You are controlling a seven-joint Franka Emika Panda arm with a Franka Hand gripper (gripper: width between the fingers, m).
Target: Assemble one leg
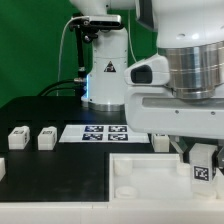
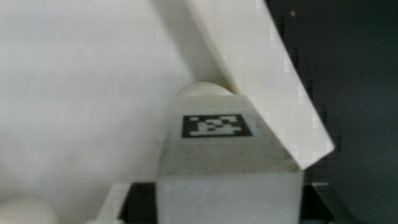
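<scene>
Left of the tray [image 1: 140, 172], spare posts [image 1: 45, 138] sat on the black table [image 1: 60, 185]. Over the tray's right end, the gripper [image 1: 203, 170] had its fingers [image 1: 188, 150] pinched onto the leg [image 1: 204, 158], which was white and upright, with its square marker facing outward.

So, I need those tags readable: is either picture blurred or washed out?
Wrist view: soft focus, yet the marker on the leg is legible; surrounding whites are washed out. Exterior view: coarse, blue glow behind the arm, marker board tags smeared.

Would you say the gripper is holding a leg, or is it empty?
Holding: both views show the leg clamped in the gripper.
</scene>
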